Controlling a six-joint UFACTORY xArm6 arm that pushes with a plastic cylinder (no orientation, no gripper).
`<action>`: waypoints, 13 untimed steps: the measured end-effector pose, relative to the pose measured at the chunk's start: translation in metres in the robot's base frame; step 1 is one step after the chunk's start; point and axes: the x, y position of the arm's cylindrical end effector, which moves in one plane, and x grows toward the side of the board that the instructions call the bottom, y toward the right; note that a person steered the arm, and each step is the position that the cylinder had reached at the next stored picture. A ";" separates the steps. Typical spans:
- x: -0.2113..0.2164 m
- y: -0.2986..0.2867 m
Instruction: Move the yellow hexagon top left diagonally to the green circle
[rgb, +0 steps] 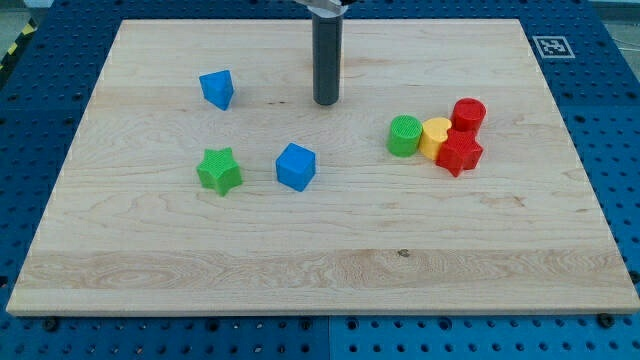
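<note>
A pale wooden worktop (320, 260) is seen lying on a blue perforated base (620, 120), with a small printed marker (548, 45) at its corner toward the view's top right. No claw is fitted to this arm, so no open or closed state can be told; only a straight dark rod is seen coming down from the view's top, and my tip (326, 102) is set on the bare wood near the top centre, touching no block. A blue cube (296, 166) lies below it toward the view's bottom, a green star (220, 170) to the left of that cube, and a smaller blue block (216, 88), perhaps a wedge though its shape is hard to make out, well to the tip's left. At the view's right a tight cluster is found: a green cylinder (404, 135), taken to be the task's green circle, with a yellow block (436, 137) pressed against its right side, a red cylinder (468, 115) above and a red star-like block (460, 154) below. The yellow block is a heart; the hexagon is taken to be the block mostly hidden behind the rod. The task is judged not yet begun, though the hexagon already sits to the upper left of the green block, clear of the red pieces.
</note>
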 end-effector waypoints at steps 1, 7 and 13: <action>-0.008 0.000; -0.100 -0.066; -0.111 -0.030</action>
